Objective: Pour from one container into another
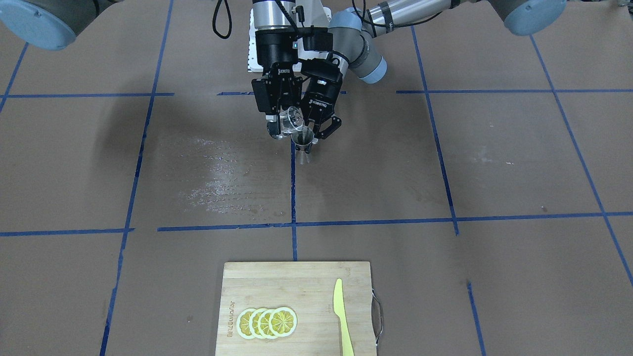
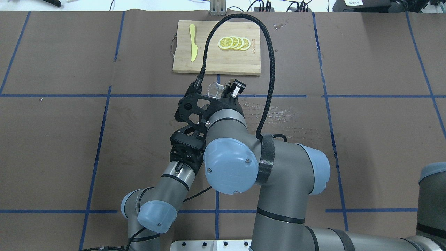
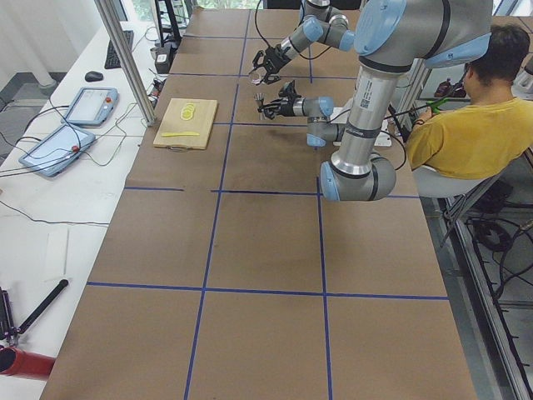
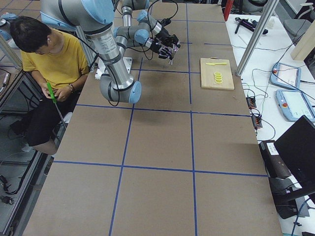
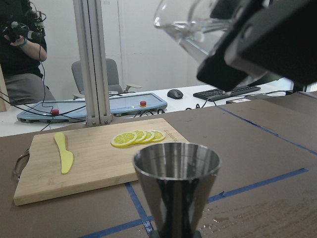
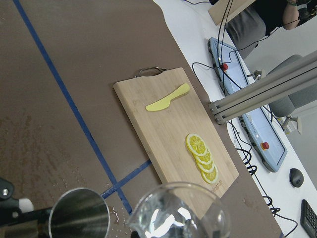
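The glass cup (image 1: 293, 120) is held tilted in the right gripper (image 1: 283, 126), whose jaws are closed on its sides at about the cup's own width. Its lip is turned down and away from that gripper, toward the left gripper (image 1: 313, 138). Just below the lip, between the two grippers, the jigger (image 5: 177, 183) is kept upright with its open mouth upward. It is gripped low down by the left gripper, whose jaws are drawn in narrowly around it, though the contact itself is hidden in every view. The jigger's foot is held clear of the table (image 1: 494, 173).

The pour itself is judged to be the step in hand. The lip is placed over the mouth, yet no stream can be made out, and the jigger's inner wall looks dry in the left wrist view. A further tilt of the cup is called for next, with the lip kept over the narrow mouth and the jigger held steady, since a small drift would likely send liquid onto the table.

A wet patch (image 1: 217, 173) is seen on the table, off the right gripper's outer side. Well ahead of both grippers, a cutting board (image 1: 296, 287) is laid with lemon slices (image 1: 267, 322) and a yellow knife (image 1: 341, 316).
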Action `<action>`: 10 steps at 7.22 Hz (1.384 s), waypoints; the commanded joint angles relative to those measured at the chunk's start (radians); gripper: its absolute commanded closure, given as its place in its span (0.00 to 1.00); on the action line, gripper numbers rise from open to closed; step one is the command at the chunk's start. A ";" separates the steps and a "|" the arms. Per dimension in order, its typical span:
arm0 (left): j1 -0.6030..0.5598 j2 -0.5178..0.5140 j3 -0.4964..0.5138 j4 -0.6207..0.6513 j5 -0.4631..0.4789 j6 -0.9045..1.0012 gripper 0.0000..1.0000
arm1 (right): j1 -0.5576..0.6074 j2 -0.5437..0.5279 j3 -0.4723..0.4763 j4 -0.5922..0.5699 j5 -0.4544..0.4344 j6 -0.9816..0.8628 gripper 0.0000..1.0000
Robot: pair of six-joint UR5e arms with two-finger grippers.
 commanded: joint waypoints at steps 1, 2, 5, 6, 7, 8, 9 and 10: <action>0.000 -0.004 0.000 0.000 0.000 0.000 1.00 | -0.001 0.001 -0.001 -0.011 -0.011 -0.041 0.88; 0.000 -0.006 -0.001 0.000 -0.002 0.000 1.00 | -0.001 0.001 -0.002 -0.012 -0.030 -0.076 0.88; 0.000 -0.007 -0.001 0.000 0.000 0.000 1.00 | -0.001 0.004 -0.001 -0.046 -0.063 -0.123 0.89; 0.000 -0.010 -0.001 0.002 0.000 0.000 1.00 | -0.001 0.004 -0.002 -0.049 -0.070 -0.131 0.90; 0.000 -0.010 0.000 0.002 0.000 0.000 1.00 | -0.001 0.004 -0.001 -0.049 -0.070 -0.146 0.90; 0.000 -0.010 0.000 0.002 0.000 0.000 1.00 | -0.002 0.004 -0.001 -0.050 -0.072 -0.154 0.91; 0.000 -0.010 0.000 0.002 0.000 0.000 1.00 | -0.002 0.004 -0.002 -0.050 -0.072 -0.160 0.91; 0.000 -0.010 -0.001 0.002 0.002 0.000 1.00 | -0.004 0.005 -0.002 -0.050 -0.072 -0.160 0.91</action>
